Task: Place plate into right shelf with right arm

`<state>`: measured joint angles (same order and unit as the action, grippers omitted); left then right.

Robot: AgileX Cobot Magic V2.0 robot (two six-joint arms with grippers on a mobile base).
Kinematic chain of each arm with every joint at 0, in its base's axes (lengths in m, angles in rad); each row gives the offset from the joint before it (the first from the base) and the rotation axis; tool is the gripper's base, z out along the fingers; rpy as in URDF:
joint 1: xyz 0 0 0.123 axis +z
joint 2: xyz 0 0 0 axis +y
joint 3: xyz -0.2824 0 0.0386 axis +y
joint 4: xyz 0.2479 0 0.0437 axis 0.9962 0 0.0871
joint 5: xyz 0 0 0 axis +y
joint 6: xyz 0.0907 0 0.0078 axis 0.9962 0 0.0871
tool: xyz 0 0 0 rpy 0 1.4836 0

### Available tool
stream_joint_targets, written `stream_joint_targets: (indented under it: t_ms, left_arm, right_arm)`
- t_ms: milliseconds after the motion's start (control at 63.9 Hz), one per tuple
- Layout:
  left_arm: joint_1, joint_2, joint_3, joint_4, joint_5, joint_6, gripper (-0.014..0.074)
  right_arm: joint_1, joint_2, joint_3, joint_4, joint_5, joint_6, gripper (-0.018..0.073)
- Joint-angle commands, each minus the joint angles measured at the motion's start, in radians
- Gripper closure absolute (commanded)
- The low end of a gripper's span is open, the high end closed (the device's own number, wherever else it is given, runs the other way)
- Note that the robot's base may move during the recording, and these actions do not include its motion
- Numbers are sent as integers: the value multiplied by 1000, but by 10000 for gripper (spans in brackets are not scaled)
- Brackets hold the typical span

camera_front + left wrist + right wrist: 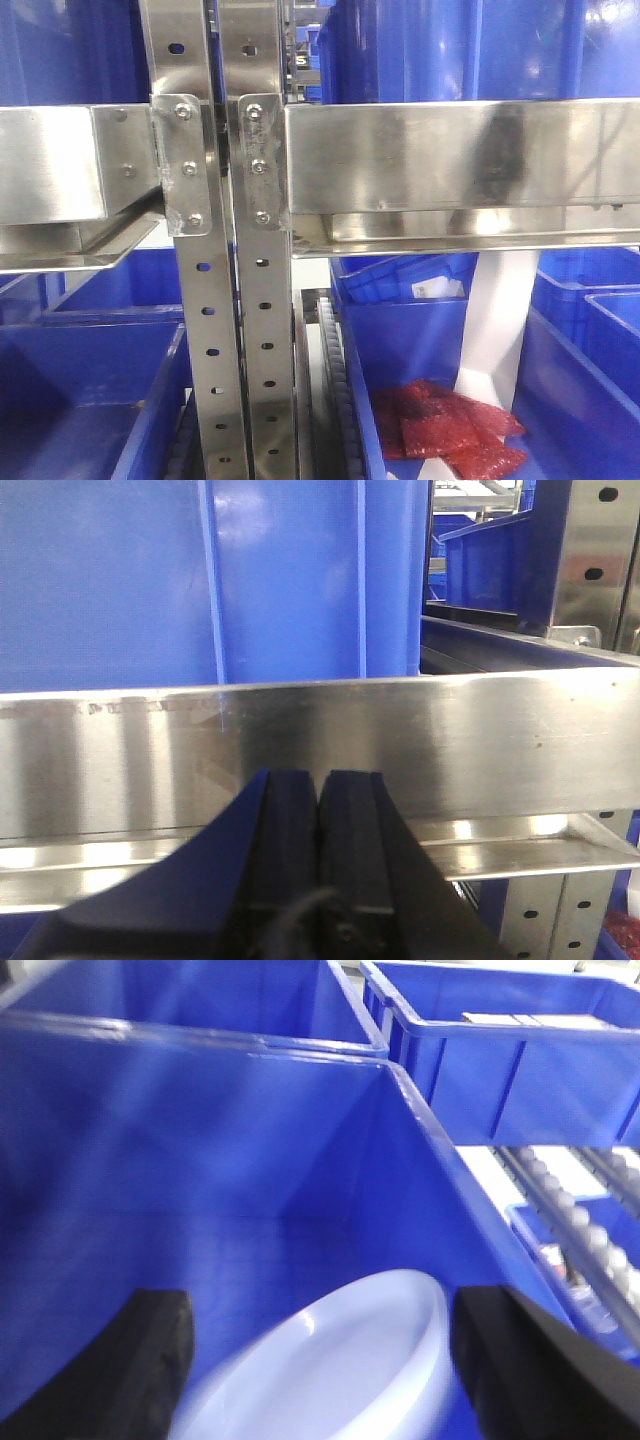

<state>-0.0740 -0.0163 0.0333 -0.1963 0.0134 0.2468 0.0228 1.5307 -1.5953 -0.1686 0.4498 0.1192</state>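
My right tool is spread apart above the plate in the bin; lifting carelessly could clip its tilted rim.

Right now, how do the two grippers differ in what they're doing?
The left gripper is shut, pads pressed together with nothing between them; the right gripper is open, fingers wide apart. The left faces a steel shelf beam from outside; the right looks down into a blue bin. The plate shows between the right fingers, seemingly loose; the left has no object near. Both have dark fingers.
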Motion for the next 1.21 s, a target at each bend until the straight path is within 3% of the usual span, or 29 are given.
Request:
stream_joint_targets:
  t_ms: [0,203,266,516,736,908,1189]
  left_arm:
    - [0,-12,8,-2,-89,-2,643]
    - [0,-12,8,-2,-89,-2,643]
    - [0,-12,8,-2,-89,-2,643]
    - [0,-12,8,-2,-89,-2,643]
    - [0,-12,8,-2,-89,-2,643]
    - [0,-12,8,-2,-89,-2,643]
    - [0,-12,8,-2,-89,-2,643]
  right_arm:
    - [-6,-99,-40,42,-36,1,19]
    - [9,-280,46,93,39,1,424]
    - [23,-359,102,93,35,1,510]
    - [109,-735,484,93,-22,0,504]
    - [117,-1027,799,93,-77,0,504]
    - [117,-1171,927,93,-77,0,504]
    - [117,-1209,963,92,-48,0,504]
